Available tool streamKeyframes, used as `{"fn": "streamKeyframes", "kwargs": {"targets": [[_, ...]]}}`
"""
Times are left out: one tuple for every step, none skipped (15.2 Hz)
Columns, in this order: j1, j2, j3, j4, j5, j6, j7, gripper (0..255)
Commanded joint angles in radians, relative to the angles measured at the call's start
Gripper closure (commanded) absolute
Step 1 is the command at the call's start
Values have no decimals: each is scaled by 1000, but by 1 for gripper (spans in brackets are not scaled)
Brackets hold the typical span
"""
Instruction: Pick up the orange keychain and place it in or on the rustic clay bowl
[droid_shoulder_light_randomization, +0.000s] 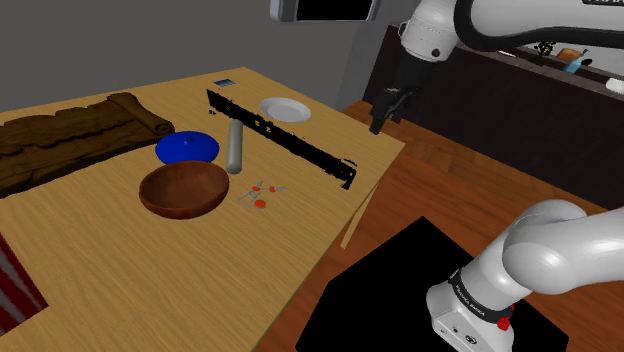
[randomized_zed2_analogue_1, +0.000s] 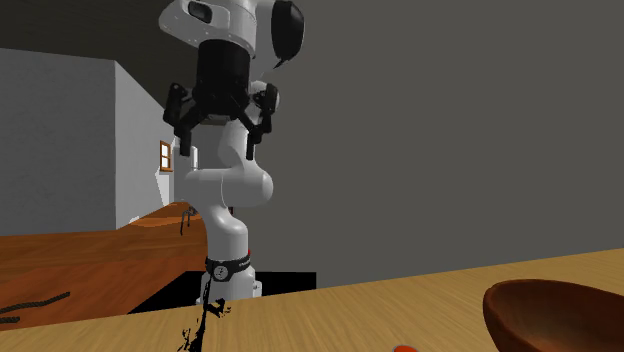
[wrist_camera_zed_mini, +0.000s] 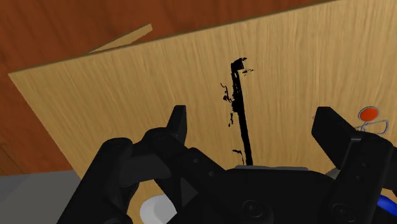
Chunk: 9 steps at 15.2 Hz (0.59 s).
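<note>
Over table (droid_shoulder_light_randomization: 200, 270) corner: gripper (droid_shoulder_light_randomization: 385, 113), fingers apart, empty;
Keychain (droid_shoulder_light_randomization: 262, 193): orange, mid-table, just beside brown bowl (droid_shoulder_light_randomization: 183, 189)

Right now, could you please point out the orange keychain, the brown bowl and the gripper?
orange keychain (wrist_camera_zed_mini: 368, 114), wrist view, orange disc.
brown bowl (droid_shoulder_light_randomization: 183, 190), shoulder view, inner wall.
gripper (randomized_zed2_analogue_1: 217, 152), second exterior view, between fingertips.

**Keychain (droid_shoulder_light_randomization: 262, 194) lies loose beside the bowl (droid_shoulder_light_randomization: 184, 204)**

You'll find the keychain flat on the wooden table (droid_shoulder_light_randomization: 300, 250): small orange tags on pale rings. The reddish-brown bowl stands upright just to its left in the shoulder view, not touching it.
</note>
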Motion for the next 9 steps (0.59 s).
{"fn": "streamKeyframes", "kwargs": {"targets": [[5, 51, 37, 5, 15, 41, 43, 0], [8, 74, 55, 6, 21, 61, 64, 0], [11, 99, 74, 9, 26, 80, 84, 0], [13, 124, 92, 12, 30, 100, 106, 0], [16, 151, 110, 17, 33, 120, 127, 0], [17, 179, 128, 22, 35, 139, 149, 0], [18, 207, 146, 29, 36, 159, 171, 0], [20, 237, 164, 38, 35, 178, 193, 0], [20, 268, 182, 47, 32, 196, 216, 0]]}}
